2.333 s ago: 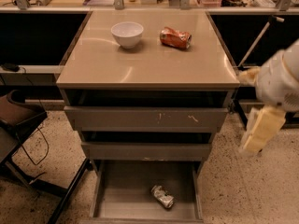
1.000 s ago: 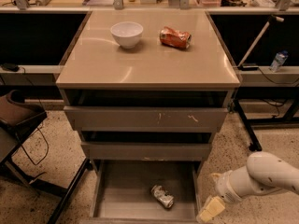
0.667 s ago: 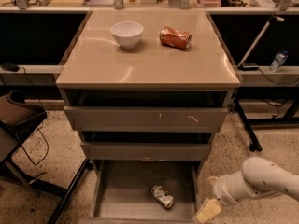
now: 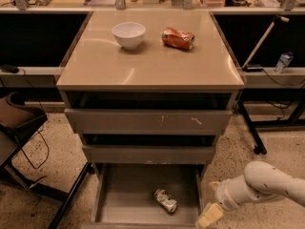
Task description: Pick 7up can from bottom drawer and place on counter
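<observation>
The 7up can (image 4: 165, 200), small, dented and silvery, lies on its side on the floor of the open bottom drawer (image 4: 124, 204), right of the middle. My gripper (image 4: 209, 216) hangs at the end of the white arm at the lower right. It is just outside the drawer's right wall, to the right of the can and apart from it. The beige counter (image 4: 152, 61) spans the top of the cabinet.
A white bowl (image 4: 128, 34) and an orange-red dented can (image 4: 177, 37) sit on the counter's far part. Two shut drawer fronts (image 4: 147, 121) are above the open drawer. A black chair (image 4: 19, 128) stands at the left and a table leg (image 4: 250, 128) at the right.
The arm dropped from beside the counter's right edge down to floor level. Over the last second the gripper moved slightly left and down toward the drawer's right wall. The can has not moved.
</observation>
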Robot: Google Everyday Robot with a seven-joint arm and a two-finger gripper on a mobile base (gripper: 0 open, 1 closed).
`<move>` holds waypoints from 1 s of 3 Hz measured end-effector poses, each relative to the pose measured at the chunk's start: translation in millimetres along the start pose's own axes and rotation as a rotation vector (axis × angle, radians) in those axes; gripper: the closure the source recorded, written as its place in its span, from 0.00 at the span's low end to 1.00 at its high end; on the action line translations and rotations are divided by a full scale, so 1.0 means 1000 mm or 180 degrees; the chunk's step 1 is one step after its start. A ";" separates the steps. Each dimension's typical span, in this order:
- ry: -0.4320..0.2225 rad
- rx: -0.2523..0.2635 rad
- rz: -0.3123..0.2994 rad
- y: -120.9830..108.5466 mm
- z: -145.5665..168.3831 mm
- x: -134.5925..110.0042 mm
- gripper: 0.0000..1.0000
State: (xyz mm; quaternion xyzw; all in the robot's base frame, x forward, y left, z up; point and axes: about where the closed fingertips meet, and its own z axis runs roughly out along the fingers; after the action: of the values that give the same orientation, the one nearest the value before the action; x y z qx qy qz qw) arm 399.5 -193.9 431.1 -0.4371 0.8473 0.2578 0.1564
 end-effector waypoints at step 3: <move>-0.0541 0.0779 0.0006 -0.058 0.076 -0.040 0.00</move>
State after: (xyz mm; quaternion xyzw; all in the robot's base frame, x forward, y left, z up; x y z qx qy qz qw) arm 472.7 -151.9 371.8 -0.3906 0.8566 0.1888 0.2794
